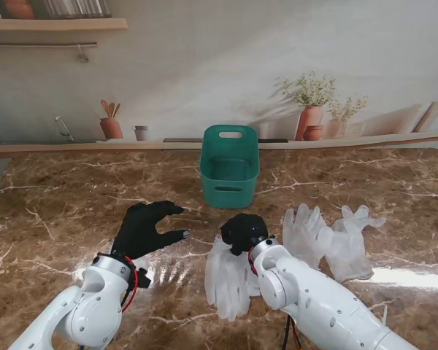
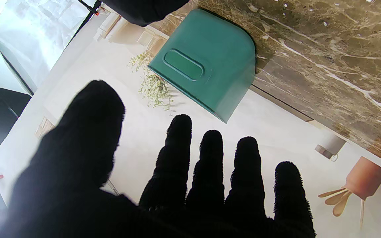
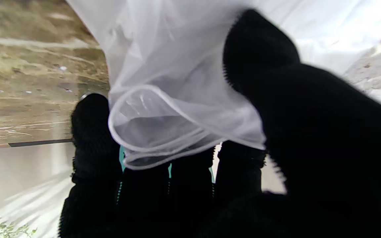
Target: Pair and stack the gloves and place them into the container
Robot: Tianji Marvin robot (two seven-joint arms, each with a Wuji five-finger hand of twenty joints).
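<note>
Glove (image 3: 164,99) cuff apparently between right hand (image 1: 243,232) thumb and fingers (image 3: 89,138).

- Two glossy white, rounded arm shells rise from the lower corners of the stand view.
- Black fuzzy knit-covered left hand (image 1: 147,227), five fingers, one silvery fingertip (image 1: 185,234).
- Black knit-covered right hand (image 1: 244,231), same fabric.
- Silver metal wrist ring (image 1: 111,264) on the left arm, red cable (image 1: 133,284) looping beside it.

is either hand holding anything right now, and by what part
The right hand pinches a clear glove at its rolled cuff edge. The left hand is open, holding nothing.
</note>
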